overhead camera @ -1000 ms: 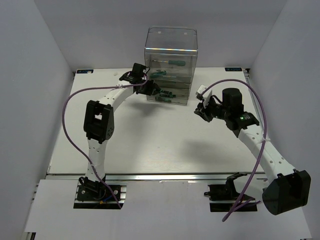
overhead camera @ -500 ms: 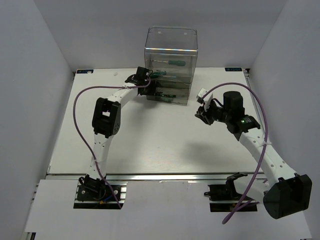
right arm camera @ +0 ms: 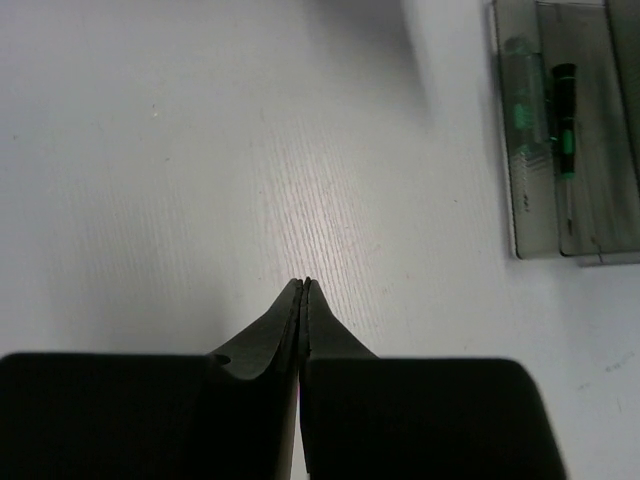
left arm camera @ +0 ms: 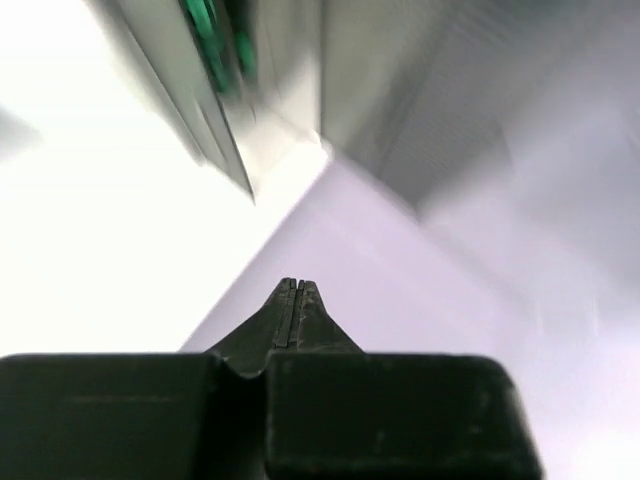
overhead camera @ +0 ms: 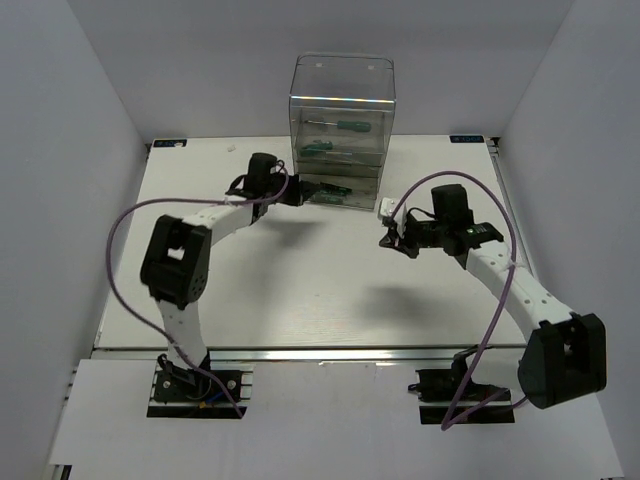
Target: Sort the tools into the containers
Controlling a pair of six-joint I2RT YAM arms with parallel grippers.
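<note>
The containers are grey-clear drawers stacked in a tall transparent box (overhead camera: 342,110) at the back of the table. Green-handled screwdrivers lie in them: one in the upper drawer (overhead camera: 350,126), others lower down (overhead camera: 322,148). The bottom drawer (overhead camera: 335,192) sticks out a little and holds tools (right arm camera: 525,110). My left gripper (overhead camera: 297,190) is shut and empty just left of that drawer's front; its own view is blurred, with the gripper (left arm camera: 297,284) below green handles (left arm camera: 215,40). My right gripper (right arm camera: 305,282) is shut and empty over bare table, right of the box (overhead camera: 388,238).
The white table (overhead camera: 300,280) is walled in by pale panels on the left, right and back. Purple cables loop off both arms. A metal rail runs along the near edge, where the arm bases are bolted.
The left gripper has stayed by the drawers and shut. The right gripper has moved a little lower and shut.
</note>
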